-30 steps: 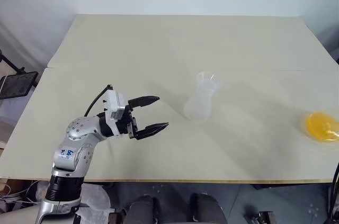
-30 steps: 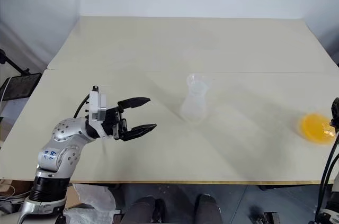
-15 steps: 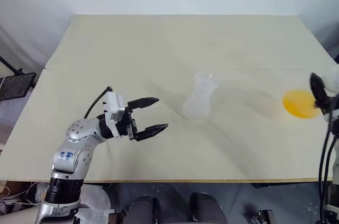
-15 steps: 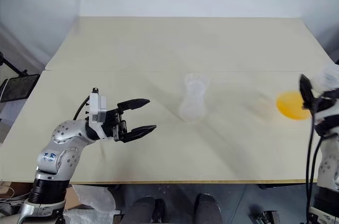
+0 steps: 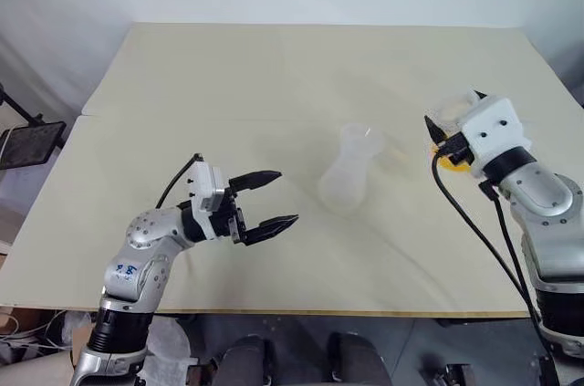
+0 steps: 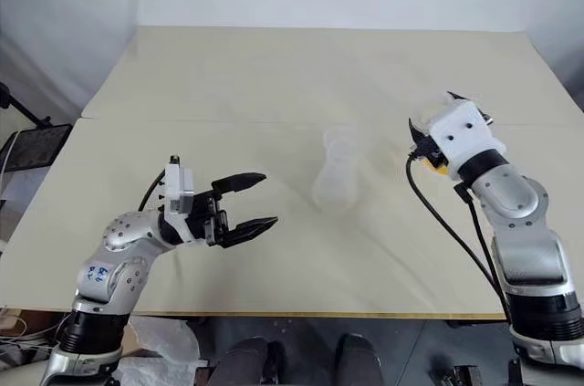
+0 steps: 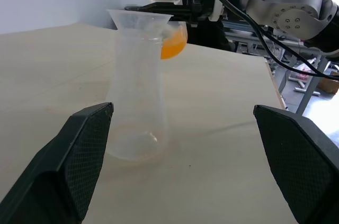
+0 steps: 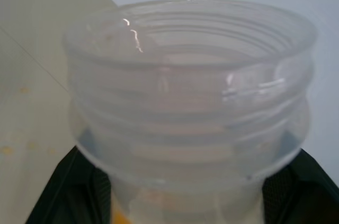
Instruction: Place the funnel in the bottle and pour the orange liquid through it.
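Observation:
The clear bottle [image 5: 345, 183] stands upright near the middle of the table [image 5: 228, 76], with the small clear funnel [image 5: 360, 138] sitting in its neck. My left gripper [image 5: 272, 198] hovers open to the bottle's left, empty; the left wrist view looks at the bottle [image 7: 136, 107] between its fingers [image 7: 79, 150]. My right gripper [image 5: 442, 140] is shut on the threaded neck [image 8: 190, 91] of a clear flask [image 5: 451, 117], held above the table to the right of the bottle. The orange liquid [image 5: 454, 161] lies in the flask's belly and shows beside the funnel [image 7: 139, 20] as orange liquid [image 7: 174, 44].
A seam runs across the table behind the bottle. A black stand [image 5: 27, 144] is beside the table's left edge. Cables hang from my right arm [image 5: 538, 199]. Bare tabletop lies between the two grippers and in front of the bottle.
The flask of orange liquid, which lay at the table's right edge, has been lifted and carried left toward the bottle by my right gripper. The left gripper has moved slightly toward the bottle and stayed open.

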Controlling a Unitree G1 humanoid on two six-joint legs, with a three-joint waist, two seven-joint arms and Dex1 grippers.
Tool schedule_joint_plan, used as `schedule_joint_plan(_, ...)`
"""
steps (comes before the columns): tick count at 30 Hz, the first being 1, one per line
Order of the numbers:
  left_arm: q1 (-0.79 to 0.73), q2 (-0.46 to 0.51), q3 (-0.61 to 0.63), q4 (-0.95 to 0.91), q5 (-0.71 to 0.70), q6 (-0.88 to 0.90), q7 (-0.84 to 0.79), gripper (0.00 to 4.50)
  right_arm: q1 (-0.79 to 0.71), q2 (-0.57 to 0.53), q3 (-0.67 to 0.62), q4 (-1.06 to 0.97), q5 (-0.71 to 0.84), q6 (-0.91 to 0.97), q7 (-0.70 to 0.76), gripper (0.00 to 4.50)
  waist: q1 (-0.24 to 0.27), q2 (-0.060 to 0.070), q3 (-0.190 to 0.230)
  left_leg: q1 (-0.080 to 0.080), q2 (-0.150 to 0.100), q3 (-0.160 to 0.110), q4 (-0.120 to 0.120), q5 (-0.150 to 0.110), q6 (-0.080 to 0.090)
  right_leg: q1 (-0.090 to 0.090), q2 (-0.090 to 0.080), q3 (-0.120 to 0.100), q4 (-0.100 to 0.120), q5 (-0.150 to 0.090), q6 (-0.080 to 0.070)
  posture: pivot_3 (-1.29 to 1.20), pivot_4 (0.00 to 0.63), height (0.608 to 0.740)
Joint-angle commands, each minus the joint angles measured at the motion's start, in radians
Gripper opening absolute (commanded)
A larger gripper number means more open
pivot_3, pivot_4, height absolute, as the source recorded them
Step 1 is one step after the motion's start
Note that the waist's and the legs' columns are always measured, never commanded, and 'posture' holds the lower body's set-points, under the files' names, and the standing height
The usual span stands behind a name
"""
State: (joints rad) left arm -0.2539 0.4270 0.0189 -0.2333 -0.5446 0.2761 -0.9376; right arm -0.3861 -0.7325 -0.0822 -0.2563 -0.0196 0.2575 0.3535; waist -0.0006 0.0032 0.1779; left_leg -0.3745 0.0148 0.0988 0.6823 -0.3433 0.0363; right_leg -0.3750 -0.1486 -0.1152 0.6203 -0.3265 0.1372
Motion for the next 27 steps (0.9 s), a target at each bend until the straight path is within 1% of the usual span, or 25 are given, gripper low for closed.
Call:
schedule_joint_plan(1, 0.008, -0.006, -0.001, -0.052, -0.004, -0.019, 0.012, 4.5, -0.032, -0.005, 0.014, -0.048, -0.064, -0.039, -0.008, 2.81, 0.001, 0.0, 0.0, 0.0, 0.0, 0.0, 0.0, 0.0, 0.0, 0.0, 0.0, 0.0, 0.0, 0.0, 0.0, 0.0, 0.15, 0.74)
schedule_joint_plan(6, 0.012, -0.015, -0.008, -0.059, -0.003, -0.021, 0.026, 4.5, -0.055, -0.016, 0.075, -0.058, -0.169, -0.101, -0.003, 2.81, 0.0, 0.0, 0.0, 0.0, 0.0, 0.0, 0.0, 0.0, 0.0, 0.0, 0.0, -0.001, 0.0, 0.0, 0.0, 0.0, 0.15, 0.74)
schedule_joint_plan(13, 0.002, -0.027, -0.018, -0.062, -0.002, -0.019, 0.037, 4.5, -0.074, -0.008, 0.113, -0.06, -0.271, -0.143, -0.005, 2.81, 0.0, 0.0, 0.0, -0.001, 0.0, -0.001, 0.0, 0.0, 0.0, 0.0, 0.0, -0.001, 0.0, 0.0, 0.0, 0.0, 0.15, 0.74)
schedule_joint_plan(15, -0.003, -0.03, -0.019, -0.057, -0.002, -0.021, 0.037, 4.5, -0.082, -0.018, 0.125, -0.054, -0.339, -0.164, -0.03, 2.81, -0.001, 0.0, 0.0, -0.001, 0.0, -0.001, 0.0, 0.0, 0.0, 0.0, 0.0, -0.001, 0.0, 0.0, 0.0, 0.0, 0.15, 0.74)
schedule_joint_plan(17, -0.008, -0.032, -0.021, -0.052, -0.002, -0.025, 0.035, 4.5, -0.09, -0.021, 0.132, -0.048, -0.394, -0.188, -0.051, 2.81, -0.001, 0.0, 0.0, -0.001, 0.0, -0.001, 0.0, 0.0, 0.0, 0.0, 0.0, -0.001, 0.0, 0.0, 0.0, 0.0, 0.15, 0.74)
schedule_joint_plan(27, -0.014, -0.043, -0.024, -0.048, -0.006, -0.035, 0.032, 4.5, -0.106, -0.015, 0.142, -0.032, -0.537, -0.27, -0.08, 2.81, -0.002, 0.0, 0.0, -0.001, 0.0, -0.001, 0.0, 0.0, -0.001, 0.0, 0.0, -0.002, 0.0, 0.0, 0.0, 0.0, 0.15, 0.74)
